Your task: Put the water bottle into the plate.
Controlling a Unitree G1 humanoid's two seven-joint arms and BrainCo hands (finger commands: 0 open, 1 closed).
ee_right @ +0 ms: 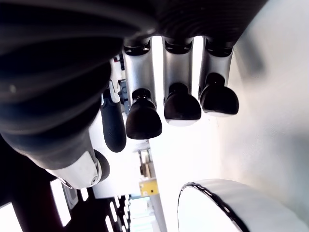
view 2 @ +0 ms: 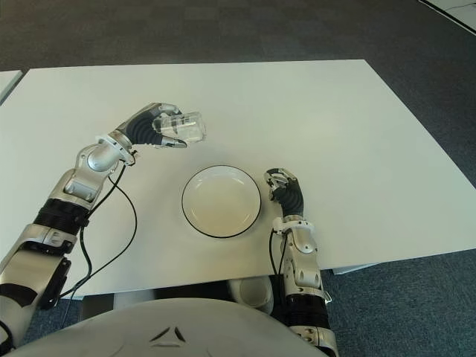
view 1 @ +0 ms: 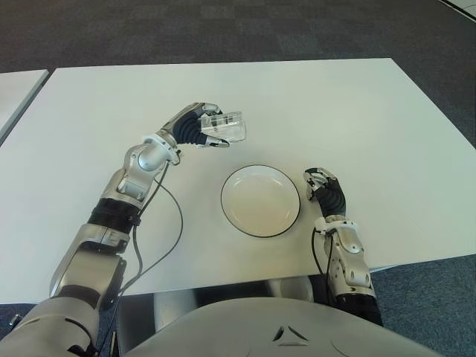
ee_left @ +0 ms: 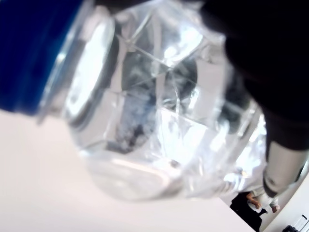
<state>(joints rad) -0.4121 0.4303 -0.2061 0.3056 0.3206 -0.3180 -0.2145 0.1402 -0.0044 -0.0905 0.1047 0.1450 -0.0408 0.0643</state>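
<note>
A clear plastic water bottle with a blue cap is held on its side above the white table, with my left hand shut around it. It hangs behind and to the left of the white, dark-rimmed plate, which holds nothing. The bottle's ribbed body fills the left wrist view. My right hand shows just right of the plate near the table's front edge, fingers curled and holding nothing.
A second white table's corner shows at the far left. Dark carpet lies beyond the table. A black cable loops from my left forearm over the table's front left part.
</note>
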